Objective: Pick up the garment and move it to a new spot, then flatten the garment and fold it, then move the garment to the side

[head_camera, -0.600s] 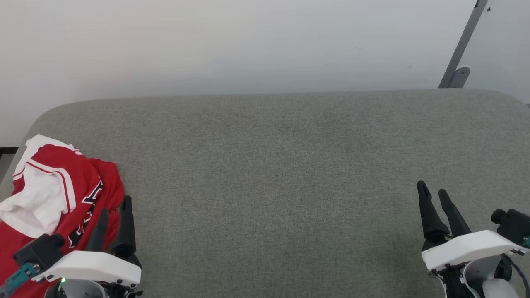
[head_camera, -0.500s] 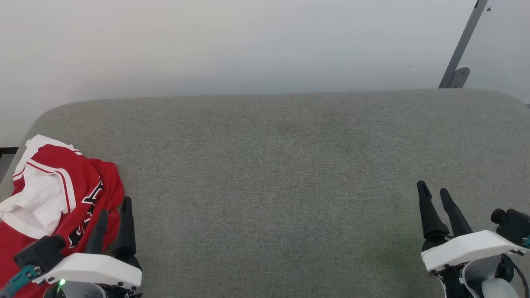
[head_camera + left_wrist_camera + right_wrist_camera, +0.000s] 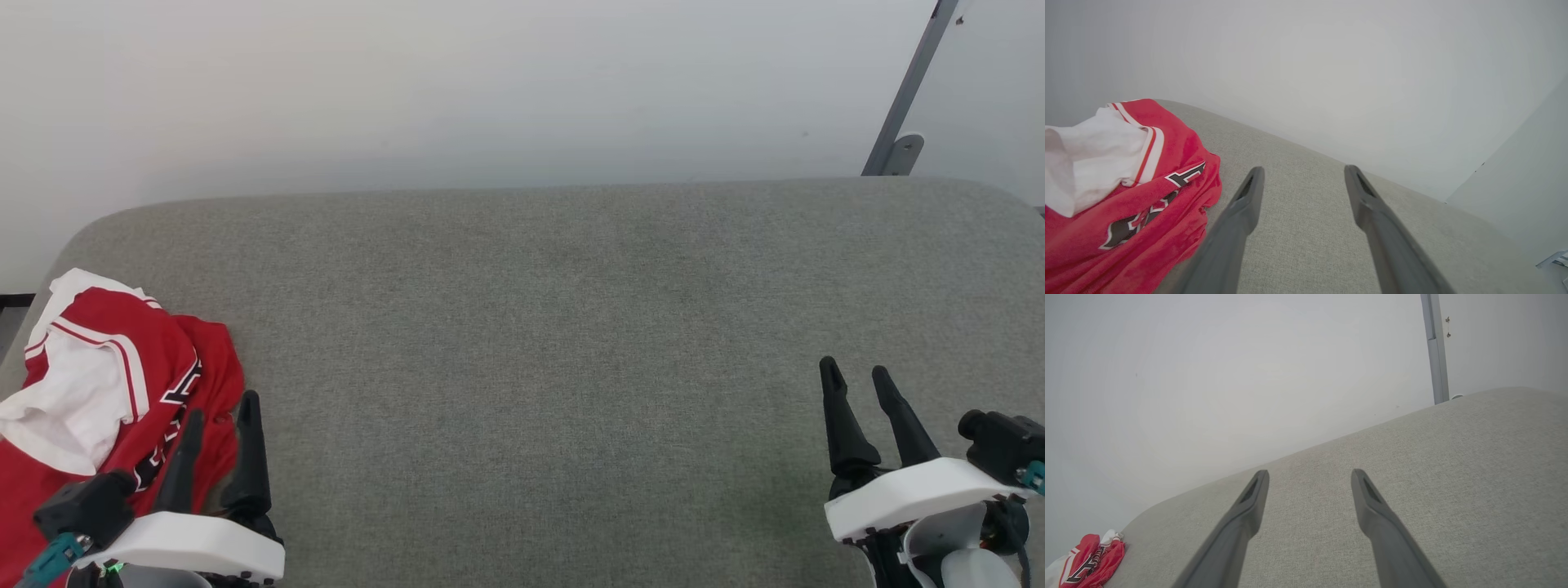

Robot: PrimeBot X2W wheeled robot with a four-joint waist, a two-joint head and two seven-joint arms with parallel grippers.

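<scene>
**Open and empty on both sides**

The small red jersey (image 3: 114, 384) with white sleeves and dark white-outlined lettering is lying bunched up at the left end of the grey fabric-covered surface (image 3: 531, 327). My left gripper (image 3: 222, 404) is hovering just beside its right edge, fingers standing apart and gripping nothing; whether a finger is brushing the cloth I cannot tell. My right gripper (image 3: 855, 367) is hanging well apart at the far right, fingers spread over bare fabric.

Bright, even, diffuse light; shadows faint. Wall (image 3: 490, 82) washed pale. 2 wrist views bow at edges; fingers (image 3: 1237, 228) close to lens look slightly soft, perhaps.
</scene>
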